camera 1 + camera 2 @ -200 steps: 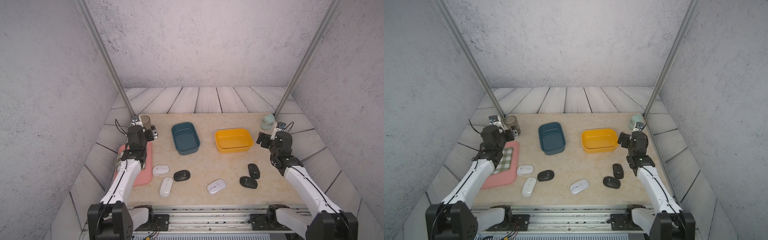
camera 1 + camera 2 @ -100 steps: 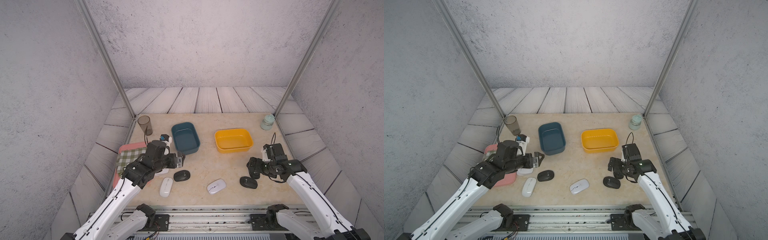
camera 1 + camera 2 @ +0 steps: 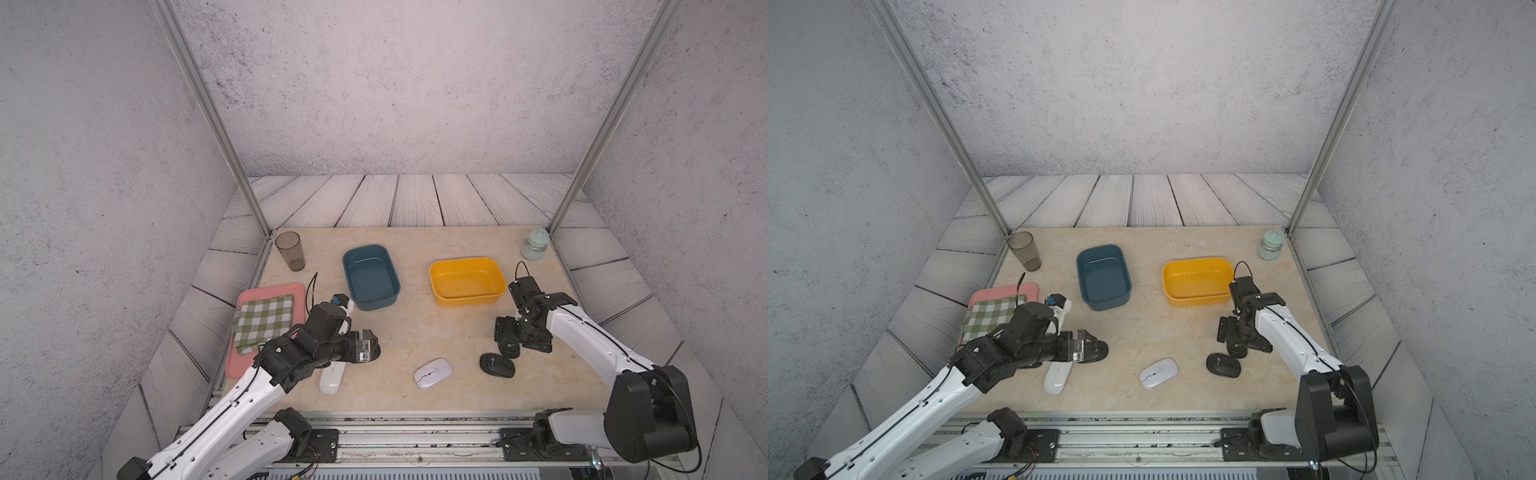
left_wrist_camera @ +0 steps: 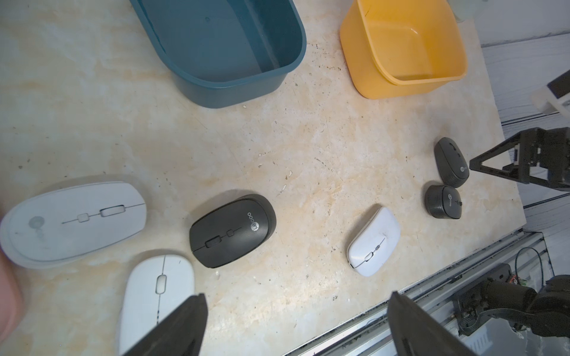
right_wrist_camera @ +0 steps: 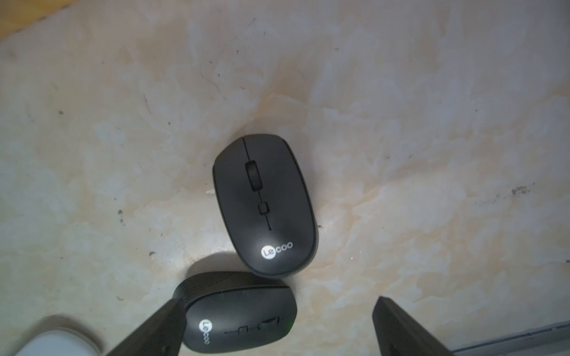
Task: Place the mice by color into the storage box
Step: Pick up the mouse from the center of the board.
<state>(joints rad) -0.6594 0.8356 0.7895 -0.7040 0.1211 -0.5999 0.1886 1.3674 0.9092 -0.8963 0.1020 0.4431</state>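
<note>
Our left tool [image 4: 296,308] hangs wide open and empty near one black mouse [image 4: 233,229], our right tool [image 5: 277,302] likewise near another black mouse [image 5: 265,203].

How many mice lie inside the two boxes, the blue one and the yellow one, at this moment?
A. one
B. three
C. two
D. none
D: in both top views the blue box and the yellow box show only their bare bottoms, with no mouse inside.
</note>
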